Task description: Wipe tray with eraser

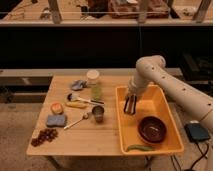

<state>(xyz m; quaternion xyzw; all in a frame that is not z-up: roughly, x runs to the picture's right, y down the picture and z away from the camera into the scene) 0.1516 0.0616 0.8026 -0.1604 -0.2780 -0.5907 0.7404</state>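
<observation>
**Camera view.** The tray (157,106) lies at the right end of the surface (105,137), with its long axis running away from the camera. It holds a brown bowl (151,128) in the near right part and a green pod (140,148) lying along the near rim.

The tool (130,106) hangs in the tray's far left part, close to the left wall, with its fingers together and clamped on the eraser (130,110). The eraser shows as a dark block with pale lengthwise stripes. Its long axis is nearly upright, with the lower end toward the tray floor; whether it touches the floor cannot be told.

The arm (150,67) enters from the right, rises to a bent joint above the tray's far rim, then drops steeply to the tool.

A metal cup (98,113) stands on the surface just left of the tray; its contents cannot be told.
</observation>
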